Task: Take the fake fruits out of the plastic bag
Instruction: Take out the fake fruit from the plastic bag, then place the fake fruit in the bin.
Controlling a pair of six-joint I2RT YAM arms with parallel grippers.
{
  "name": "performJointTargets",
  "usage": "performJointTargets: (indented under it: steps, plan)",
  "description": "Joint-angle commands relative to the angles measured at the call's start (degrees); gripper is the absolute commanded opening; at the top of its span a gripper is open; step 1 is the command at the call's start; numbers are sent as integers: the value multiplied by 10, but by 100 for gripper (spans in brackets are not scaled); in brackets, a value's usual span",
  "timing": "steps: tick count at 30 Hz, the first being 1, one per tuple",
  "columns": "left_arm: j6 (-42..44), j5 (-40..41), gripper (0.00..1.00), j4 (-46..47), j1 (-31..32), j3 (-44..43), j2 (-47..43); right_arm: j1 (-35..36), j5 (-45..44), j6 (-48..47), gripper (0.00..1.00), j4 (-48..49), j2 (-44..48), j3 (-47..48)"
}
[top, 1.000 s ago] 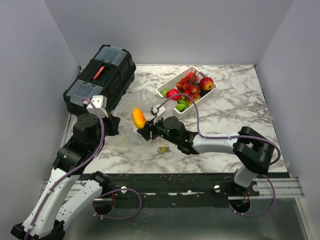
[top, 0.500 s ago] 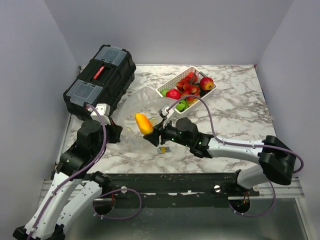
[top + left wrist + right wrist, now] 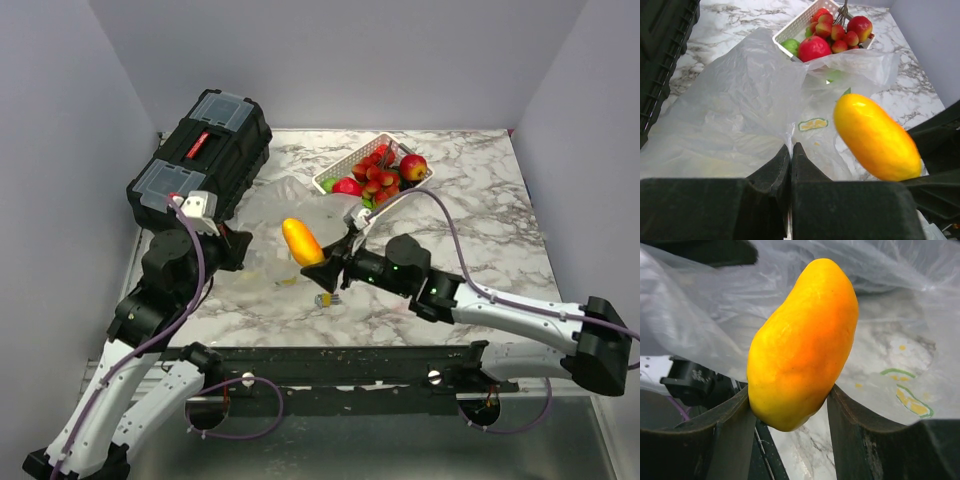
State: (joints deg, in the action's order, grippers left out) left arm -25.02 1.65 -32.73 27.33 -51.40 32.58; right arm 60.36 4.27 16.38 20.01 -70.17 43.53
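Note:
My right gripper (image 3: pixel 322 266) (image 3: pixel 788 393) is shut on a yellow-orange fake fruit (image 3: pixel 302 242) (image 3: pixel 805 340) (image 3: pixel 875 137) and holds it in the air above the clear plastic bag (image 3: pixel 278 203) (image 3: pixel 740 100) (image 3: pixel 695 305). The bag hangs crumpled from my left gripper between the toolbox and the basket. My left gripper (image 3: pixel 236 252) (image 3: pixel 790 151) is shut on the bag's near edge. A yellow and green print shows on the film. Red strawberries, an apple (image 3: pixel 413 167) (image 3: pixel 860 25) and green pieces fill the white basket (image 3: pixel 338 166) (image 3: pixel 790 27).
A black toolbox (image 3: pixel 200 155) stands at the back left, close beside my left arm. A small yellow-grey object (image 3: pixel 326 299) lies on the marble under my right wrist. The bag's far edge drapes against the basket's near corner.
My right gripper has carried the yellow-orange fruit rightward, away from the bag's left side, with its arm stretching out to the right. The left gripper has kept its hold on the bag.

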Motion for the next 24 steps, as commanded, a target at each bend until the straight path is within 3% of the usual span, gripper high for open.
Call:
performJointTargets:
  steps: [1, 8, 16, 20, 24]
  plan:
    - [12, -36, 0, 57, -2, -38, 40, -1, -58, -7, 1, -19, 70, -8]
    - [-9, -47, 0, 87, -2, -101, 105, -2, -199, -25, 1, -132, 122, 47]
    - [-28, -51, 0, 70, -2, -105, 116, -5, -342, -51, 1, -176, 133, 80]
    - [-27, -36, 0, 39, -2, -83, 101, -37, -355, -53, 1, -193, 96, 112]
    - [-31, -21, 0, 19, -2, -52, 81, -115, -310, -32, 1, -197, 59, 133]
